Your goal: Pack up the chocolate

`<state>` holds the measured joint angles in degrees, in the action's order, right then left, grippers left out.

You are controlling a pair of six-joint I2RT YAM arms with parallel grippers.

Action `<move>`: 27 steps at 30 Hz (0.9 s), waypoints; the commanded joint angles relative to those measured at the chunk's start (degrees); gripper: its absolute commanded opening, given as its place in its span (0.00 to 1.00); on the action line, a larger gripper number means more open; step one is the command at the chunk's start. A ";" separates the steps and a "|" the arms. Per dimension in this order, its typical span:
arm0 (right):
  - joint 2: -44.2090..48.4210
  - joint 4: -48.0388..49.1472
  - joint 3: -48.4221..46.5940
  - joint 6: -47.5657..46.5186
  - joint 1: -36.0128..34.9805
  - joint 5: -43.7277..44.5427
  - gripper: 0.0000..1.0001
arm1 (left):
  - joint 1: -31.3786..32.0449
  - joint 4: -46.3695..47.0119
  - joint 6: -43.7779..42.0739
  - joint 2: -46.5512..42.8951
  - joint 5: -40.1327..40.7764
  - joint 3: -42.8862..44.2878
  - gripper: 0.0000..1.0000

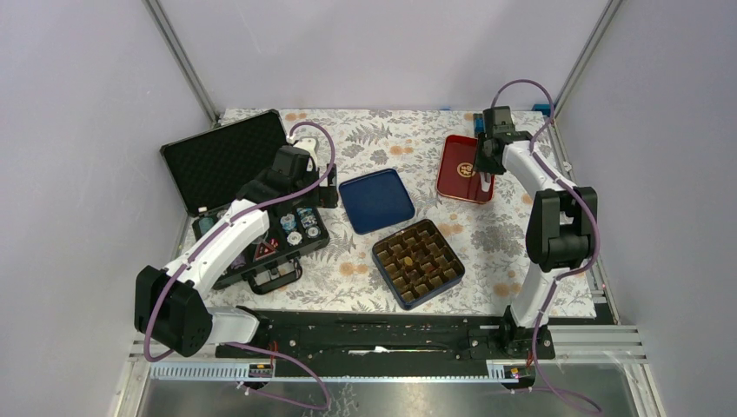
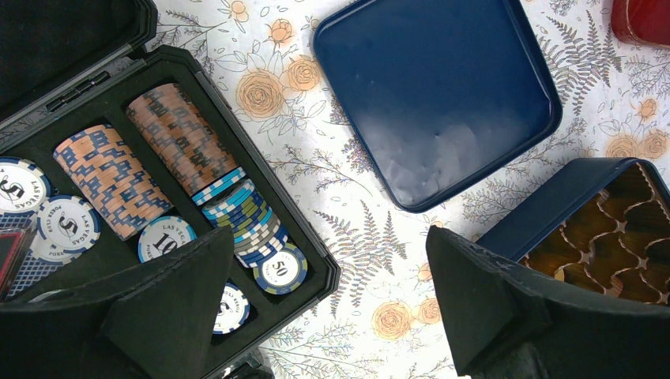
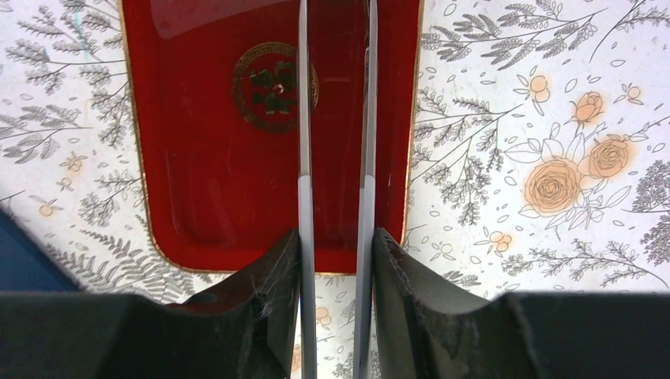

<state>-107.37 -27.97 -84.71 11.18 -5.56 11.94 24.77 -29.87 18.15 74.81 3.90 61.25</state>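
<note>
the right gripper (image 3: 335, 241) was closed on a pair of long, thin metal tongs (image 3: 303, 118). its two dark fingers pressed on the outsides of the two strips, and a small gap showed between the strips. the tips of the tongs ran out of the wrist view, so i could not tell if they held anything. the tongs hung over a flat red tray with a gold mark (image 3: 221, 158), which lay near the far right corner of the table (image 1: 521, 226). the part of the red tray that showed looked bare.

the left gripper (image 2: 328, 237) was wide open and held nothing. it hung over the edge of a black case (image 1: 226, 156) full of round striped poker chips (image 2: 182, 134), by the left edge of the table.

a blue square tin (image 1: 389, 281) with a brown grid insert (image 1: 418, 263) sat near the middle of the near edge. its flat blue lid (image 1: 375, 200) lay just behind it, off the tin.

the chocolate was hard to find. the grid cells were dark, so i could not tell how many held a lump. one cell in the left wrist view showed a bit of a yellow lump, and the others there looked empty.

my guess was that the packing was only partly done. there were cells left to fill, and the lid was not on yet.
</note>
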 commanded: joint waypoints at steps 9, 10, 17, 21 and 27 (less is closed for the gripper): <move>8.04 -0.74 2.49 1.45 0.13 -3.05 0.29 | -0.17 2.27 -0.66 -0.78 0.06 0.24 0.99; 8.54 -0.77 2.89 1.59 0.05 -3.13 0.28 | -0.17 2.27 -0.66 -0.80 -0.02 0.20 0.99; 11.87 -1.70 5.19 2.96 0.11 -5.18 0.28 | -0.19 2.27 -0.66 -0.80 -0.37 0.31 0.99; 14.26 -2.39 6.74 3.40 0.11 -5.68 0.28 | -0.17 2.27 -0.66 -1.02 -0.56 0.32 0.99; 17.76 -3.10 8.93 3.81 -0.03 -5.80 0.28 | -0.17 2.45 -0.41 -1.31 -1.16 0.09 0.99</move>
<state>-94.11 -31.42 -76.40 14.02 -5.56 6.50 24.77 -29.87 18.17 74.81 3.49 61.25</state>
